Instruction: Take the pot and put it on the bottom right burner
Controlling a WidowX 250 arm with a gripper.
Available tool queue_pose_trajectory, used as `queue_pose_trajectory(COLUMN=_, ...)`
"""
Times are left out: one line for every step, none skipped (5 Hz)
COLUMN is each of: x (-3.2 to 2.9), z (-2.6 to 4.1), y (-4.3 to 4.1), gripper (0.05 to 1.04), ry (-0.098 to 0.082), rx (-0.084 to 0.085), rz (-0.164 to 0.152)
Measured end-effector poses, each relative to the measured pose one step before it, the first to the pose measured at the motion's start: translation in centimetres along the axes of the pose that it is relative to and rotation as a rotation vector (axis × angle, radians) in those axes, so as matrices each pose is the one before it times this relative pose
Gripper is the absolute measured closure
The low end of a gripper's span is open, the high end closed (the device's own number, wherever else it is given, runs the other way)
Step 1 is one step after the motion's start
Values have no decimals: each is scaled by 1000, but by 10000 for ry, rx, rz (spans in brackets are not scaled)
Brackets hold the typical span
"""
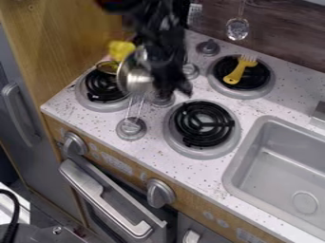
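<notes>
Stovetop (pixel 149 148) first, with the task only partway through at best. Sink (pixel 279 161) off to the right, with no part in the job. Arm (pixel 155 28) over the back left of the stove, hiding some of the surface behind. Bottom right burner (pixel 203 125) with its black coil in plain sight, awaiting the pot. Left burner (pixel 105 88) much closer to the load. Pot (pixel 135 76) right beside the gripper (pixel 173 89), up and left of the goal, tilted well over and apparently off the surface. Looks lifted, to judge by that tilt. Cannot tell, though, from the dark shape alone, whether to call the gripper released or clenched on the pot. Done, probably: the picking up. Left: the move across to the goal, the levelling, the setting down on the coil, the letting go. Smallest, a yellow spatula (pixel 236 74) on the top right burner (pixel 257 76), needing no handling.
</notes>
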State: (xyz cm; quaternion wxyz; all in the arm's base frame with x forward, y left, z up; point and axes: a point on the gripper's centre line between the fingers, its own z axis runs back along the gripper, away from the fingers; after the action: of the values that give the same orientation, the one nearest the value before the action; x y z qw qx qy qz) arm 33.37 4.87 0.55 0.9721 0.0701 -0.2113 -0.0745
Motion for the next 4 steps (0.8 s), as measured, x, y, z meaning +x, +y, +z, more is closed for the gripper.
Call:
queue_pose_trajectory(x=-1961, z=-67, y=-3711, gripper=1003, ry=42, rx=-404, rz=-1086)
queue_pose_trajectory(x=742, z=-310, y=-2629, gripper=1003, ry=-211, rx=-44, rz=-619)
queue_pose_trajectory(x=972, z=-1487, y=-2164, gripper=1003, ry=100, rx=13, rz=-405)
queue_pose_trajectory(x=956, z=-1646, y=-116, gripper=1003, ry=345, rx=182, rz=162)
